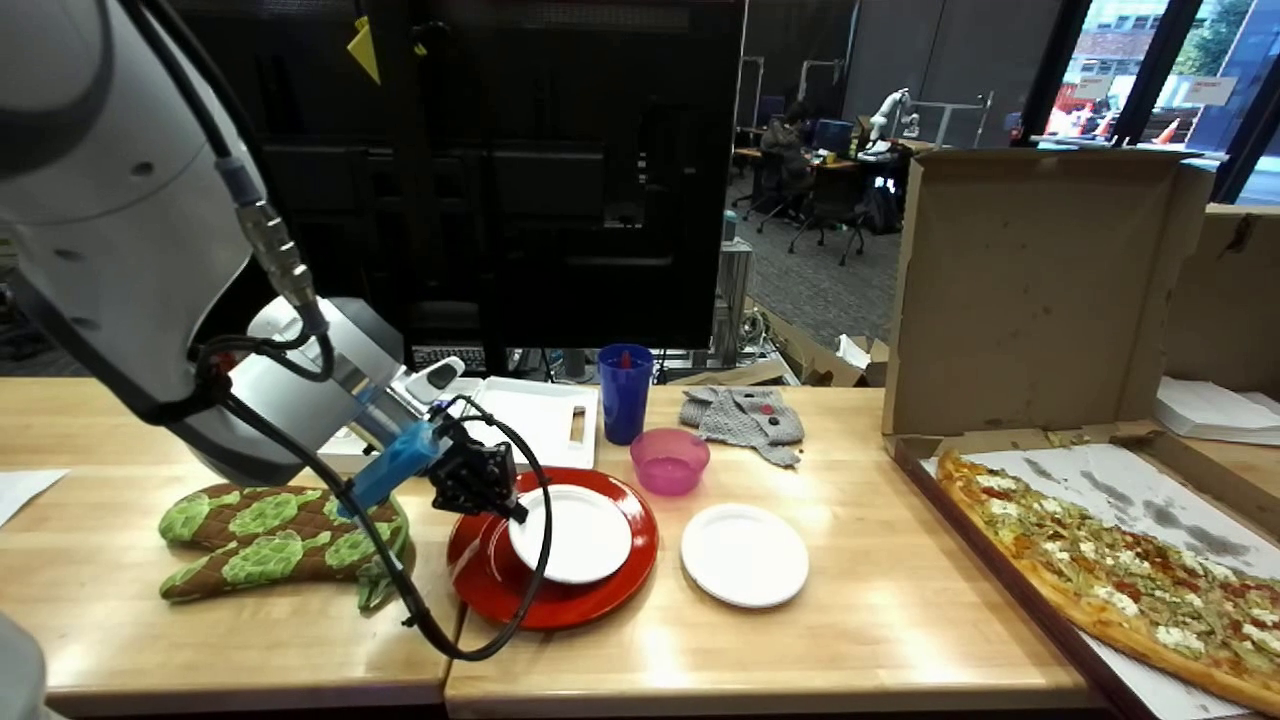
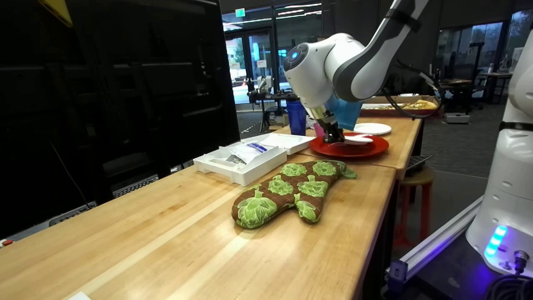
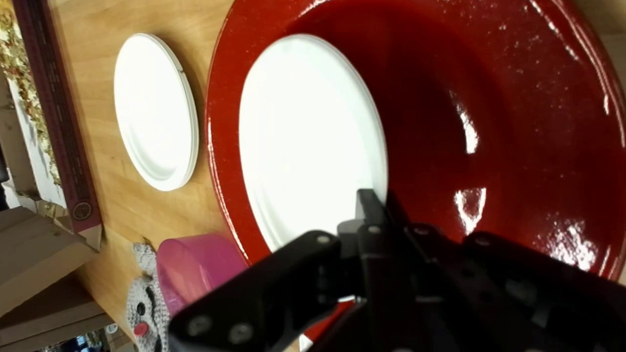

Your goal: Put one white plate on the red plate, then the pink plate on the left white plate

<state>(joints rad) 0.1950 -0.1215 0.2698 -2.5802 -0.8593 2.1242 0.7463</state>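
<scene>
The hand (image 3: 377, 202) clamps 1 white plate (image 3: 308, 137) over the red plate (image 3: 547, 137); a blue packet label (image 2: 257, 147) is illegible.

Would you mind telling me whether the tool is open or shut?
The tool is shut on a white plate: in the wrist view, its fingers have the plate's edge between them.

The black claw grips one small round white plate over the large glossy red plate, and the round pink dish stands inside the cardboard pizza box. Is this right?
Only one error: the round pink dish stands on the light wooden table, as an exterior view shows. The claw does grip the white plate over the red plate.
</scene>
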